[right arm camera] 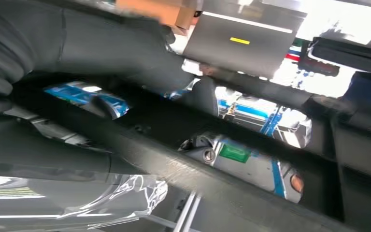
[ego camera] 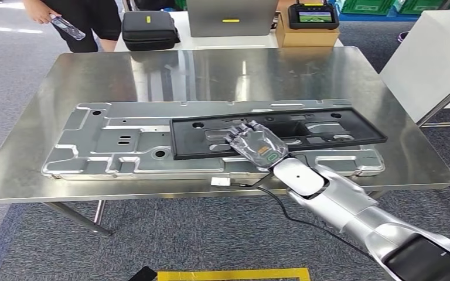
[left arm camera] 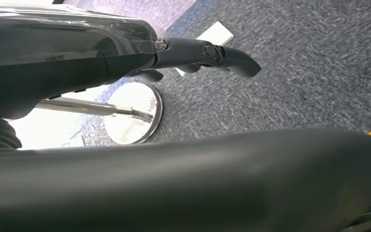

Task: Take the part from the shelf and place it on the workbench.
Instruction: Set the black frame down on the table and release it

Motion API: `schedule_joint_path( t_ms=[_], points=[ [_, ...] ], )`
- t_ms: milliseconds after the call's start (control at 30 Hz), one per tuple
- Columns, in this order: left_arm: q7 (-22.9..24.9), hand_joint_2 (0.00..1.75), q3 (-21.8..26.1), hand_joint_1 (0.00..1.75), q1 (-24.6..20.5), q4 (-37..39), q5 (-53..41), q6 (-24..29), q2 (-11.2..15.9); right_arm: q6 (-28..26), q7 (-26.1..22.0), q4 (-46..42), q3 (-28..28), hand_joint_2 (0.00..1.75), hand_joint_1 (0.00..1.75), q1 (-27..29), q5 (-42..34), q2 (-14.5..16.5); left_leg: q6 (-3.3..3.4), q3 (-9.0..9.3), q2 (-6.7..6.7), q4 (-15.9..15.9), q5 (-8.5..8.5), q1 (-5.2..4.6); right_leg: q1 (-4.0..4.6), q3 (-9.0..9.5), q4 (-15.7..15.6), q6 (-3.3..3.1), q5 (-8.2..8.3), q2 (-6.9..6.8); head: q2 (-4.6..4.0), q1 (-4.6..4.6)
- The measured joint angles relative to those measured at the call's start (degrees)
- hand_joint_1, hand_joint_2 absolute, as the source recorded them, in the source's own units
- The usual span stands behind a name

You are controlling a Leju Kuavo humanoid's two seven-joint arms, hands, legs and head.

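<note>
The part is a long black plastic frame (ego camera: 328, 126). It is held up just above a large silver stamped metal plate (ego camera: 111, 146), which rests on the steel workbench (ego camera: 211, 70). My right hand (ego camera: 256, 143) reaches in from the lower right and sits over the frame's near rail, fingers lying across it. In the right wrist view that rail (right arm camera: 174, 164) runs between the thumb and fingers of my right hand (right arm camera: 101, 43), so the hand grips it. My left hand (left arm camera: 125, 53) hangs beside me above the carpet, fingers stretched out and holding nothing.
A person holding a clear bottle (ego camera: 67, 26) stands at the far left. On the table behind are a black bag (ego camera: 149, 29), a grey case (ego camera: 231, 17) and a cardboard box (ego camera: 307, 32). A white table (ego camera: 433, 58) stands at right. Yellow floor tape (ego camera: 234, 274) lies near me.
</note>
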Motion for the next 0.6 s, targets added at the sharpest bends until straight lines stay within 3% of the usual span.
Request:
schedule_joint_path(
  t_ms=[33,167,600],
  points=[
    [0.0,1.75,-0.1,0.00,0.0,0.0,0.0,0.3,0.0,0.0,0.0,0.0,0.2,0.00,0.00,0.0,0.0,0.0,0.00,0.00,0.00,0.0,0.00,0.00,0.00,0.00,0.0,0.00,0.00,0.00,0.00,0.00],
    [-0.3,0.00,-0.5,0.00,-0.1,0.0,0.0,1.0,0.0,0.0,0.1,0.0,0.4,0.00,0.00,0.2,0.0,-0.3,0.00,0.00,0.00,0.0,0.00,0.00,0.00,0.00,0.0,0.00,0.00,0.00,0.00,0.00],
    [0.0,0.00,-0.6,0.00,-0.2,0.0,0.3,0.5,-0.1,-1.0,0.1,-0.1,0.0,0.00,0.00,1.0,-0.1,-0.6,0.00,0.01,0.01,0.0,0.00,0.00,0.00,0.01,0.0,0.00,0.00,0.00,0.00,0.00]
  ],
)
